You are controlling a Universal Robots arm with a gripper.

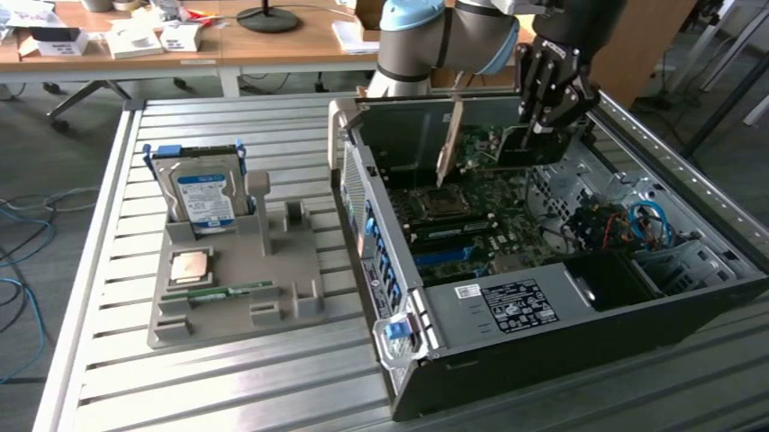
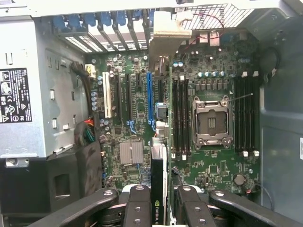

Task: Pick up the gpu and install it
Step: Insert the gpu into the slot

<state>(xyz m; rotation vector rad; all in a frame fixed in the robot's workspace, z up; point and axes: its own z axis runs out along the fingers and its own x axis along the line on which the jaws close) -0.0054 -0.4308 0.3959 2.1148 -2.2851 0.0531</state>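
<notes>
My end effector (image 2: pixel 162 201) grips the gpu (image 2: pixel 159 161) edge-down; I should square it with the blue slot (image 2: pixel 150 101), untilted.

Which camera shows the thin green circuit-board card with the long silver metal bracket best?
The exterior view: the green circuit-board card shows its flat face and bracket, held by the gripper above the motherboard. The wrist view sees the card edge-on, a dark strip between the fingers.
</notes>
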